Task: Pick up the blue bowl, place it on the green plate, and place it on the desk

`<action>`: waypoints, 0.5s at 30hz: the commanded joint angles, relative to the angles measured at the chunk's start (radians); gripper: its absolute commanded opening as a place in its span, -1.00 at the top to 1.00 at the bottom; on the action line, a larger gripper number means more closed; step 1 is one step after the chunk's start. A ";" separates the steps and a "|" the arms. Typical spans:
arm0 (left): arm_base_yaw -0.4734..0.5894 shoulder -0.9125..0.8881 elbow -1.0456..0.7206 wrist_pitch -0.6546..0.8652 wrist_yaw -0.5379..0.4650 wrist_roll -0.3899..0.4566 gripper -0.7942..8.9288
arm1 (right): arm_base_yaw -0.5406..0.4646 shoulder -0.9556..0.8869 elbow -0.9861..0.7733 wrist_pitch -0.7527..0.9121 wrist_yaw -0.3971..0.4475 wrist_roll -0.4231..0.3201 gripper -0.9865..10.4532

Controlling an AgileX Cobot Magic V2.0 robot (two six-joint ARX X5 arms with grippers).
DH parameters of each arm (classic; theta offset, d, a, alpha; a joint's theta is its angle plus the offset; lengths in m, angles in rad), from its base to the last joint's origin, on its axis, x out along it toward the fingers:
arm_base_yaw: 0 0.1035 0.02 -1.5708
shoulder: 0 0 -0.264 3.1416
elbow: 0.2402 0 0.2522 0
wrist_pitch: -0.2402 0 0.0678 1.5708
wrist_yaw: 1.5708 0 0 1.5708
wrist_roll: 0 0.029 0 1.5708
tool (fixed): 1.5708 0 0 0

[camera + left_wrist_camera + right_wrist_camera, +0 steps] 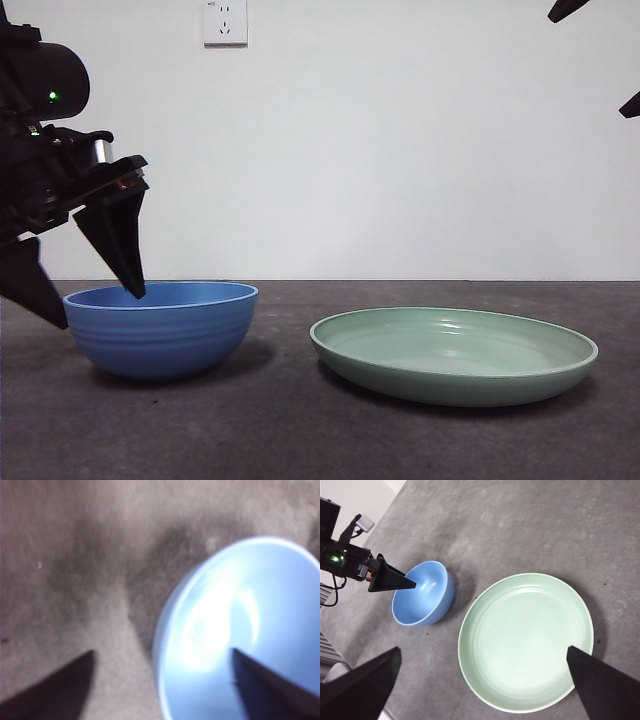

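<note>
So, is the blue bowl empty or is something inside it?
Empty. The right wrist view shows the blue bowl with a bare inside; only one jaw of the open left gripper reaches over its rim.

A plain, off-white painted wall (pixel 400 140) fills the background, smooth and evenly lit, without visible seams. At about 11 o'clock in the front view a white rectangular plastic wall socket (pixel 225 21) sits high on it, cut off by the upper edge. Below the wall runs the flat, dark grey-brown matte tabletop (pixel 300 430), slightly speckled and rough. Light falls softly from above, leaving faint, blurred shadows on the surface. In the right wrist view a pale floor or wall strip (pixel 360 495) shows beyond the tabletop's edge at 10 o'clock.
</note>
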State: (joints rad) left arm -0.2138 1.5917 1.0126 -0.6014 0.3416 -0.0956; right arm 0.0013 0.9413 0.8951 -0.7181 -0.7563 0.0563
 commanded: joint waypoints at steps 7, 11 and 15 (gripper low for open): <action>-0.027 0.040 0.016 -0.002 -0.006 -0.003 0.40 | 0.003 0.006 0.016 0.006 -0.003 -0.004 -0.28; -0.027 0.058 0.017 0.007 -0.006 -0.003 0.55 | 0.003 0.006 0.016 0.006 -0.003 -0.004 -0.28; -0.027 0.062 0.019 0.005 -0.012 -0.003 0.76 | 0.003 0.006 0.016 0.006 -0.003 -0.004 -0.28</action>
State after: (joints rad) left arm -0.2379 1.6356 1.0130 -0.6018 0.3363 -0.0956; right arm 0.0013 0.9413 0.8951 -0.7181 -0.7563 0.0563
